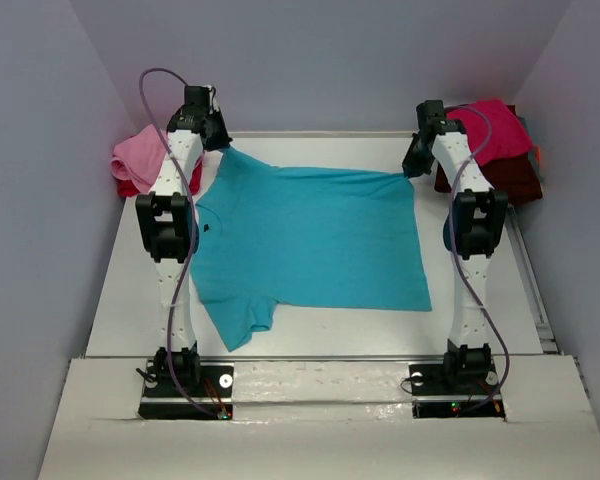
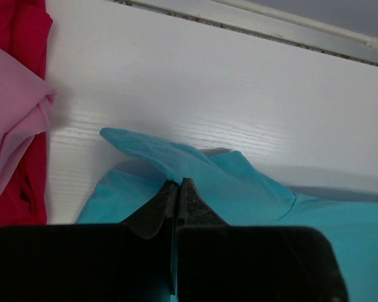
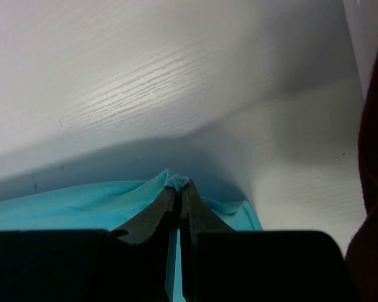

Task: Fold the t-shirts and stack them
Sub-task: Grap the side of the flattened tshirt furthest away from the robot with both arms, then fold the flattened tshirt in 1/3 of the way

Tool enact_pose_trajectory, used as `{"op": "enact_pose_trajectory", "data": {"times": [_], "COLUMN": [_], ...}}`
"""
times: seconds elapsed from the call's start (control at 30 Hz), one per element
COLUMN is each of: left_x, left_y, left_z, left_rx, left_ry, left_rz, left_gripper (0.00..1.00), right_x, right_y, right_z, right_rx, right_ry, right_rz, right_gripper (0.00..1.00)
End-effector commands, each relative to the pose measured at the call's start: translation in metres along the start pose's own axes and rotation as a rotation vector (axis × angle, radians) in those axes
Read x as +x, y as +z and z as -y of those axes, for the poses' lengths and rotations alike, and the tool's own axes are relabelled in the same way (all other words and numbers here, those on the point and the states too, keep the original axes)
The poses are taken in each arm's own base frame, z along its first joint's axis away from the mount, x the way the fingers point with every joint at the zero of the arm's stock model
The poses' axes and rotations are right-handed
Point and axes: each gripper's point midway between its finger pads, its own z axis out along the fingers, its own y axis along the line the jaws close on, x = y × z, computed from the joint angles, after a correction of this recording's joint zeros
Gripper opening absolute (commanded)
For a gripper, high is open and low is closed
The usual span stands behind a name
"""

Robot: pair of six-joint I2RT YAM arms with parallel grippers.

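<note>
A turquoise t-shirt (image 1: 310, 240) lies spread across the white table, its far edge lifted at both ends. My left gripper (image 1: 217, 140) is shut on the shirt's far left corner by the sleeve (image 2: 176, 160); cloth bunches at its fingertips (image 2: 179, 182). At the far right corner my right gripper (image 1: 414, 162) is shut on the cloth, a small tuft of turquoise t-shirt (image 3: 82, 204) showing above the tips (image 3: 179, 186). A pink t-shirt (image 1: 140, 155) on a red one (image 1: 130, 186) sits at the far left. More red and maroon t-shirts (image 1: 500, 135) are piled at the far right.
The table's raised back rail (image 2: 271, 28) runs just beyond the left gripper. The pink and red pile (image 2: 12, 119) lies close on its left. A dark maroon t-shirt (image 3: 372, 189) fills the right edge of the right wrist view. Grey walls enclose the table.
</note>
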Motion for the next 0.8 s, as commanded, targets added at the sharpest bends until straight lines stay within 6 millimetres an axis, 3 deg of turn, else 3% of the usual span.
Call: {"op": "enact_pose_trajectory", "data": {"times": [0.0,0.27,0.53,0.77], "left_x": [-0.044,-0.031,0.004,0.034], "left_y": [-0.054,-0.070,-0.083,-0.095], "left_z": [0.030,0.044,0.059,0.048], "left_rx": [0.057,0.053,0.078,0.052], "left_ry": [0.016,0.026,0.017,-0.012], "left_rz": [0.126,0.106,0.022,-0.030], "left_gripper": [0.05,0.05,0.05,0.06], "right_x": [-0.026,-0.014,0.004,0.028], "right_y": [-0.042,-0.051,-0.057,-0.061], "right_z": [-0.004,0.002,0.004,0.011], "right_rx": [-0.049,-0.043,-0.053,-0.053], "right_ry": [0.032,0.035,0.029,0.024], "right_rz": [0.092,0.071,0.013,-0.060], "right_gripper": [0.07,0.07,0.07,0.07]}}
